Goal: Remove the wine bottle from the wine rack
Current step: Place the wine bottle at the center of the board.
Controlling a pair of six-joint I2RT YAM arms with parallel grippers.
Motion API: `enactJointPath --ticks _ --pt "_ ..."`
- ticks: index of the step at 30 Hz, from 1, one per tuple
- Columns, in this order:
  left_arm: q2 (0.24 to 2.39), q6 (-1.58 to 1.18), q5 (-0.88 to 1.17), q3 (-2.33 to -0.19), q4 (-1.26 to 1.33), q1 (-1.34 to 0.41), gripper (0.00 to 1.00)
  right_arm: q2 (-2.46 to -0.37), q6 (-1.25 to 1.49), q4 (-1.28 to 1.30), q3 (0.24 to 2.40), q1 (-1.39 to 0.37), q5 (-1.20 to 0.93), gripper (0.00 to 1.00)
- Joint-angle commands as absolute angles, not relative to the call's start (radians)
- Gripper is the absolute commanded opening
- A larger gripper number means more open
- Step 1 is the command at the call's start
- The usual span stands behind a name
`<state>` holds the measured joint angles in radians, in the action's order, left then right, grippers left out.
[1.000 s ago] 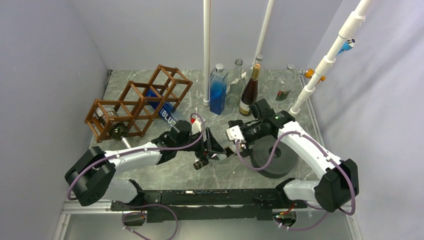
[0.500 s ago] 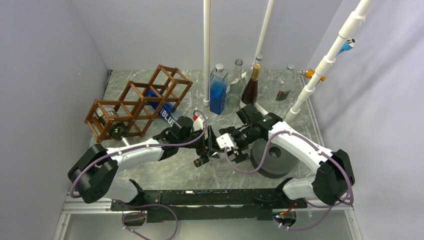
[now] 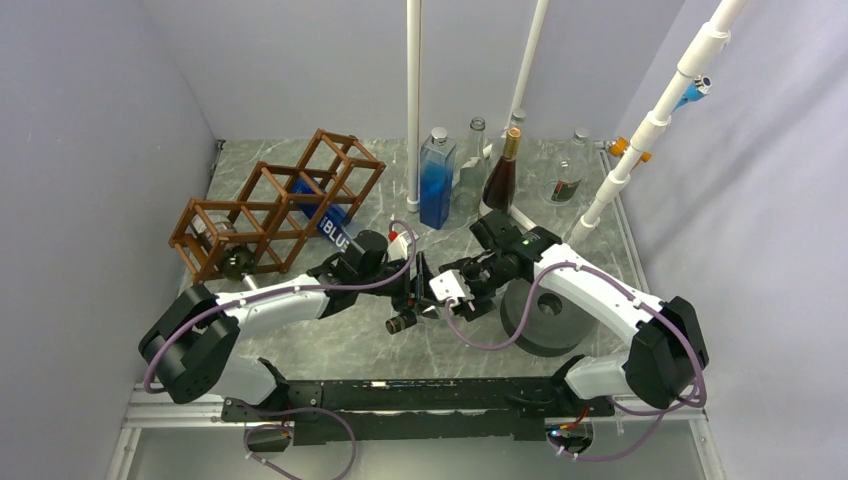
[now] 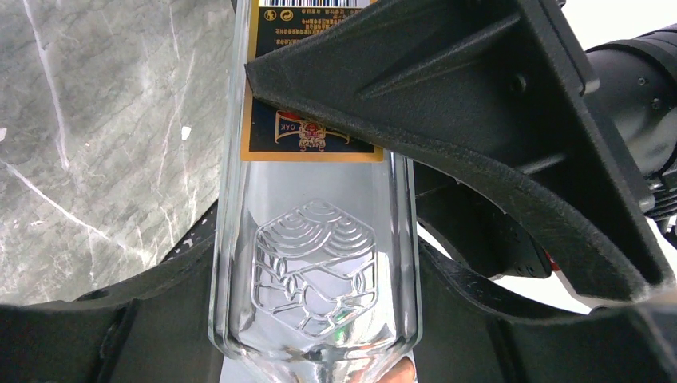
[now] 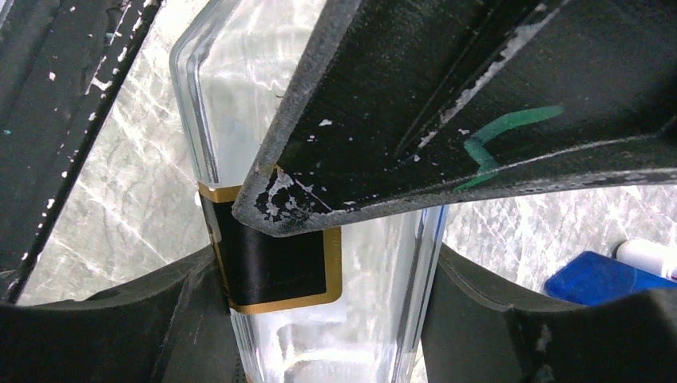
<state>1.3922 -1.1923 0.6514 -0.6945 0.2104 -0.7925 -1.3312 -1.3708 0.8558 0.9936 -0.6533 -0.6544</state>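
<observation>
— What has the left pincer (image 3: 413, 292) got?

— A clear glass bottle (image 4: 319, 187). The pincer is clamped on the flat body and holds it slantwise over the middle of the table (image 3: 330, 345). The bottle's dark cap (image 3: 400, 325) points toward the arms' bases.

— And the right pincer (image 3: 432, 298)?

— It's on the other side of the same bottle, closed on it. In its wrist view both its fingers are against the glass, so it has a grip. A finger of the left pincer lies across the bottle and has a green scribble on it.

— So the bottle is off the rack?

— Yes, well apart from it. The wooden rack (image 3: 275, 200) sits at the back left of the table. A blue bottle (image 3: 322, 222) lies in one of its cells, with the white letters "BLU" showing.

— Any writing on the clear one?

— There's a black label (image 4: 275, 140) with a gold border. I can make out "OAK", upside down, but the rest is too small to read. Beside the label a hexagon (image 4: 314, 267) of curved lines is pressed into the glass.

— And the room?

— The table is grey marble with pale veins, closed in by plain pale walls (image 3: 100, 120). White poles (image 3: 413, 100) stand at the back with a few upright bottles (image 3: 437, 180) beside them. A dark round block (image 3: 545, 318) lies by the right arm.
</observation>
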Motion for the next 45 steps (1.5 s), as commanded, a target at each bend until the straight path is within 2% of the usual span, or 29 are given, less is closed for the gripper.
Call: enactJointPath --ticks 1,3,7,20,33,45 --pt "1.360 -1.174 0.720 -0.763 0.376 -0.780 0.00 -1.337 -1.411 0.872 1.000 -0.660 -0.682 0.52" --pt "1.361 -1.178 0.725 -0.761 0.384 -0.778 0.00 -1.343 -1.411 0.879 1.006 -0.660 -0.691 0.37" --pt "1.363 -1.187 0.737 -0.754 0.397 -0.777 0.12 -1.357 -1.397 0.881 1.017 -0.660 -0.704 0.00" --pt "1.355 -1.243 0.761 -0.677 0.550 -0.776 0.61 -1.347 -1.334 0.853 1.005 -0.635 -0.799 0.00" --pt "1.343 -1.235 0.785 -0.665 0.545 -0.776 0.82 -1.347 -1.324 0.849 0.994 -0.614 -0.845 0.00" --pt "1.295 -1.192 0.794 -0.682 0.445 -0.769 0.87 -1.346 -1.315 0.855 0.996 -0.583 -0.913 0.00"
